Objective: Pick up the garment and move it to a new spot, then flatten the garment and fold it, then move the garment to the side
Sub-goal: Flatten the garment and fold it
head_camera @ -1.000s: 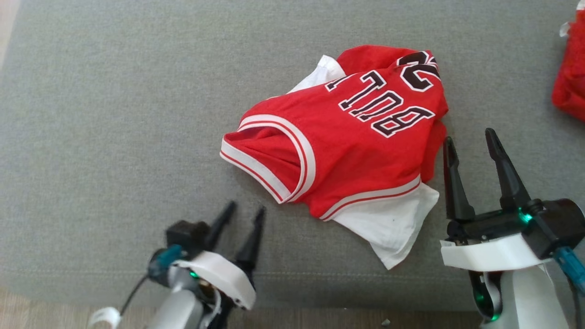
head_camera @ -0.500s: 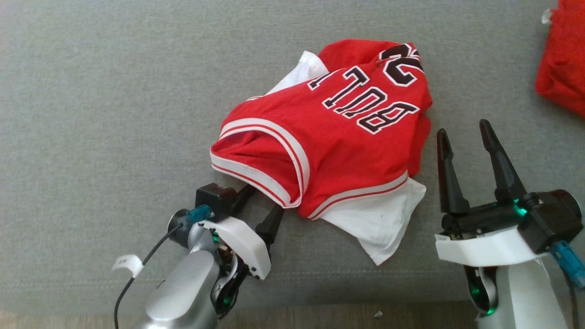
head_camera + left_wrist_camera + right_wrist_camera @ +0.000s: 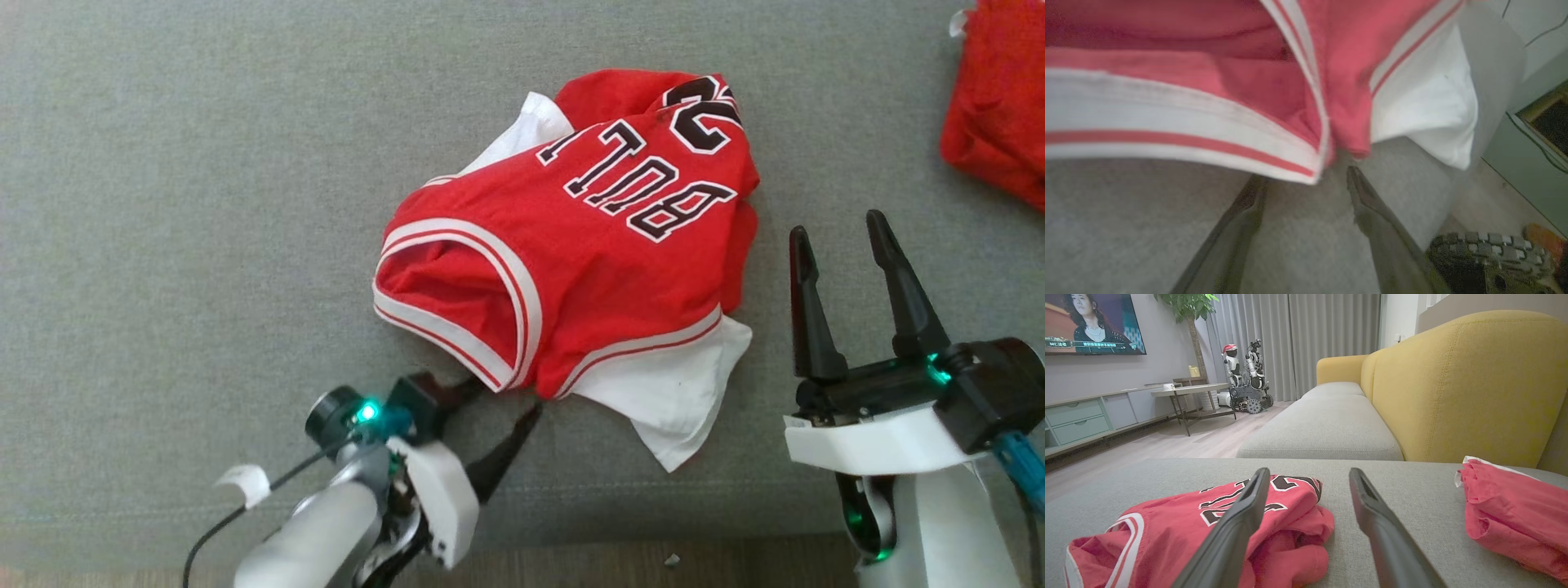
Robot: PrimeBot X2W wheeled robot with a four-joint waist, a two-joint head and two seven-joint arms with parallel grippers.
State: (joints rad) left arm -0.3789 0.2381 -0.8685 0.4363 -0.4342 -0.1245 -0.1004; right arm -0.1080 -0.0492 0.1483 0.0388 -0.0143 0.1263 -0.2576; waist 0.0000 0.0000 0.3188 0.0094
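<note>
The garment (image 3: 604, 245) is a red jersey with white trim and black letters, lying crumpled over a white layer in the middle of the grey sofa seat (image 3: 180, 212). My left gripper (image 3: 500, 400) is open, its tips right at the jersey's near striped corner. In the left wrist view the garment (image 3: 1208, 94) lies just beyond the left gripper (image 3: 1306, 177), and nothing sits between the fingers. My right gripper (image 3: 839, 233) stands open and empty to the right of the jersey. In the right wrist view the right gripper (image 3: 1309, 473) points past the garment (image 3: 1167, 526) at its left.
A second red cloth (image 3: 1000, 106) lies at the far right of the seat, seen also as the red cloth (image 3: 1515, 510). The seat's front edge and wood floor (image 3: 653, 563) run along the bottom. A yellow sofa back (image 3: 1466, 384) rises behind.
My left gripper has moved right from over the seat just left of the jersey's near corner to that corner and now points up-right. The camera has shifted a little. The right gripper stays open.
</note>
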